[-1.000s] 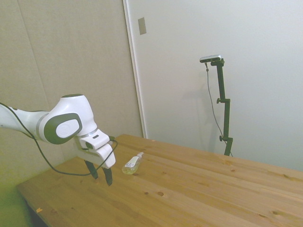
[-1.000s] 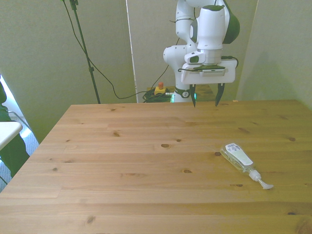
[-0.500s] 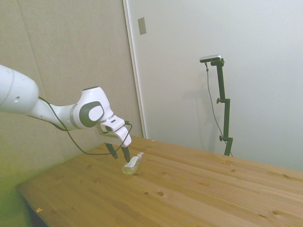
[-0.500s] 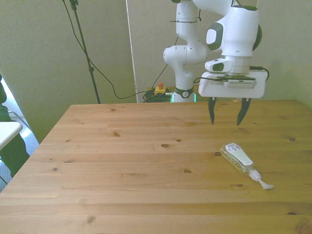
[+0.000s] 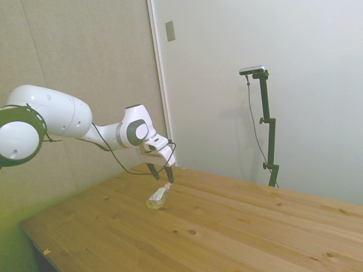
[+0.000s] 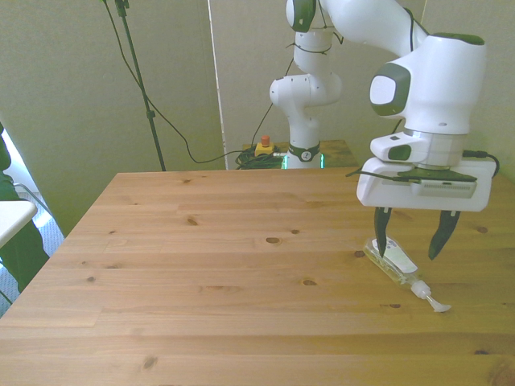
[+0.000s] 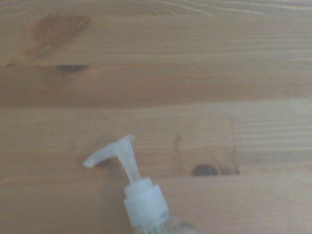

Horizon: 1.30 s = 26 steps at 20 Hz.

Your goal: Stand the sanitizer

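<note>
Pincer (image 6: 409, 243) spread wide, I hover over the sanitizer (image 6: 392, 260) lying flat, nozzle toward 5 o'clock in the front view; approach step, next calls for descending astride its body.

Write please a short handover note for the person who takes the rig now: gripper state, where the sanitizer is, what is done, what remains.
Gripper: open, empty, hanging over the sanitizer, fingers still above its body, not touching it as far as the views show.
Sanitizer: lying on its side on the wooden table, toward the front view's right, pump nozzle pointing to the near edge.
Done: the approach only; nothing is grasped.
Left: lower, close on the bottle, tip it upright onto its base, release and back away.
</note>
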Each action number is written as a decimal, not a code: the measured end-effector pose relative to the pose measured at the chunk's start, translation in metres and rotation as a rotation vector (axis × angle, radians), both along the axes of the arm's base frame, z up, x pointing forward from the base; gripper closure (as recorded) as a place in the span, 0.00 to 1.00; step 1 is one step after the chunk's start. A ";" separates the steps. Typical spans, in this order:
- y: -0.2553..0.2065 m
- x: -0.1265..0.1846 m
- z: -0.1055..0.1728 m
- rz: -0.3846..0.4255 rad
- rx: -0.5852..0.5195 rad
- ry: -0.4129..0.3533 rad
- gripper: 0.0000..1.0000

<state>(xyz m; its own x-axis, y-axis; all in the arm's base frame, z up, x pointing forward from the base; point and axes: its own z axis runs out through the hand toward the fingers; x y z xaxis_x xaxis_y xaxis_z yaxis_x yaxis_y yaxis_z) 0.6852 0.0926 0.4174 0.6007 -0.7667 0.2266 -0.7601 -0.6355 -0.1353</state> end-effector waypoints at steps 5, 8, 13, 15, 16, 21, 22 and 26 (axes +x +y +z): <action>0.009 0.032 -0.014 0.007 0.000 0.008 0.00; 0.013 0.041 -0.020 0.021 0.004 0.019 0.00; 0.017 0.046 -0.035 0.043 0.021 0.050 0.00; 0.018 0.047 -0.039 0.047 0.020 0.057 0.00; 0.018 0.048 -0.041 0.049 0.019 0.062 0.00; 0.013 0.054 -0.052 0.045 0.013 0.071 0.00; 0.012 0.055 -0.053 0.043 0.011 0.071 1.00; 0.010 0.060 -0.059 0.037 0.011 0.081 1.00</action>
<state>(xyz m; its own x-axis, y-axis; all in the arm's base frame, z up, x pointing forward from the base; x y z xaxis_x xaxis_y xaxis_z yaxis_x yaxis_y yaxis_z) 0.7452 0.1028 0.3582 0.6446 -0.7458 0.1678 -0.7449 -0.6622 -0.0816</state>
